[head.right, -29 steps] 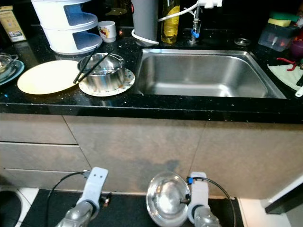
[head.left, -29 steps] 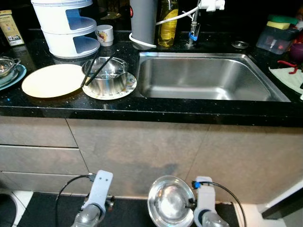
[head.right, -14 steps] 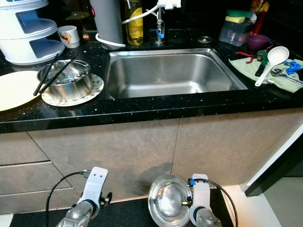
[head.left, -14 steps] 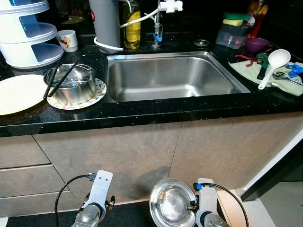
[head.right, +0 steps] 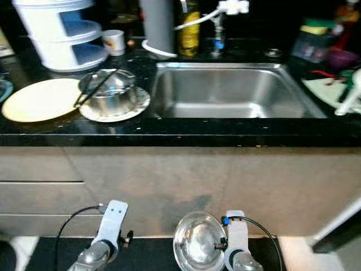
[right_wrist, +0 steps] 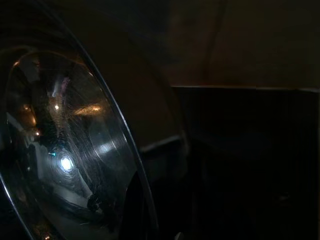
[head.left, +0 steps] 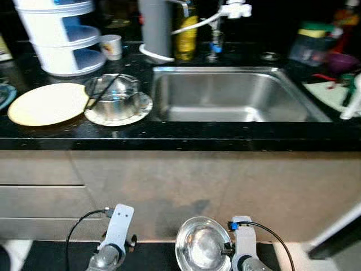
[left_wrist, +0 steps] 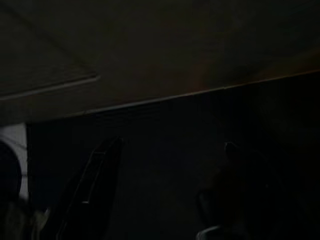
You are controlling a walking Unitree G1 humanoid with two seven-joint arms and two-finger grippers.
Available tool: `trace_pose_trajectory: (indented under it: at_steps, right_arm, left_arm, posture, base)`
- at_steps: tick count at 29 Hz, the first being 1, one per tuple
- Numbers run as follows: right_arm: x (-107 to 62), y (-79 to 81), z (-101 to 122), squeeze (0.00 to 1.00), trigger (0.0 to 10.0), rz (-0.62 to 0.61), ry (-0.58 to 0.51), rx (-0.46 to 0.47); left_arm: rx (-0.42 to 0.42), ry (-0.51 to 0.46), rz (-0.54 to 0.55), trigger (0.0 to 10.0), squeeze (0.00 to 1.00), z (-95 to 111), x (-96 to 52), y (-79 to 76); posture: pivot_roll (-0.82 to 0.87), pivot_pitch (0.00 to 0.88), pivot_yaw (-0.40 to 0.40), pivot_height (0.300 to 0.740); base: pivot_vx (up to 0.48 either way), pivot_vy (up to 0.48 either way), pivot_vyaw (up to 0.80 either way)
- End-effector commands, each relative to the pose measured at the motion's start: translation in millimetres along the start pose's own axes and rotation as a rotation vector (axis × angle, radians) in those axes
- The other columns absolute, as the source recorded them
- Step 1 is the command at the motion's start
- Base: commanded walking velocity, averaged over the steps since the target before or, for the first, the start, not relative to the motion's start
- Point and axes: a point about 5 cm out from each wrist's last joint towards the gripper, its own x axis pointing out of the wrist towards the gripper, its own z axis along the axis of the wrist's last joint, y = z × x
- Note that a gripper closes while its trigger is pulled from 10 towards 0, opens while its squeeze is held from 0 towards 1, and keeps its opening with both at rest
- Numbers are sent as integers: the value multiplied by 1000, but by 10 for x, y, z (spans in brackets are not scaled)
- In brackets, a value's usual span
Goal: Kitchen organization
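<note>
Low in front of the cabinet, my right gripper point(head.left: 227, 249) is shut on the rim of a shiny steel bowl point(head.left: 200, 246); the bowl's inside point(right_wrist: 65, 160) glints in the right wrist view. My left arm hangs idle beside it, and its gripper point(left_wrist: 165, 190) is open in the dark left wrist view. On the black counter, another steel bowl point(head.left: 115, 93) with black chopsticks point(head.left: 101, 90) across it stands on a patterned plate point(head.left: 144, 107). A cream plate point(head.left: 45, 103) lies to its left. The steel sink point(head.left: 225, 93) is empty.
A white tiered rack point(head.left: 59, 34), a mug point(head.left: 113, 46), a grey cylinder point(head.left: 155, 25), an oil bottle point(head.left: 186, 36) and the faucet point(head.left: 217, 28) line the back. A container with sponges point(head.left: 313, 42) and a white ladle point(head.left: 352, 96) sit at the right. Drawers point(head.left: 34, 169) are at the left.
The whole picture swung left and then back right, so the camera turned. My right gripper still holds the steel bowl low, and the left arm hangs as before.
</note>
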Motion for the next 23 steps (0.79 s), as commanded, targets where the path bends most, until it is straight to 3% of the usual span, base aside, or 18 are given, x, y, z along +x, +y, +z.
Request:
trace_pose_trajectory:
  at_steps: [1,13,18,23]
  right_arm:
    - [-15,-28,-43,0,10000,-7,2,16]
    - [-27,30,-44,0,10000,89,-24,-11]
    - [-15,40,-8,0,10000,59,-43,60]
    - [-4,35,31,0,10000,50,-49,61]
  left_arm:
    - [9,24,-7,10000,0,-76,-16,-10]
    - [-62,-7,24,10000,0,-70,-27,33]
    - [-86,-9,15,10000,0,-96,-37,64]
    - [-89,-31,40,10000,0,-113,-59,176]
  posture:
    - [-100,156,2,740]
    - [-88,157,-3,740]
    - [-86,160,-12,740]
    - [-81,155,-14,740]
  base:
    - [0,0,0]
    - [0,0,0]
    - [0,0,0]
    - [0,0,0]
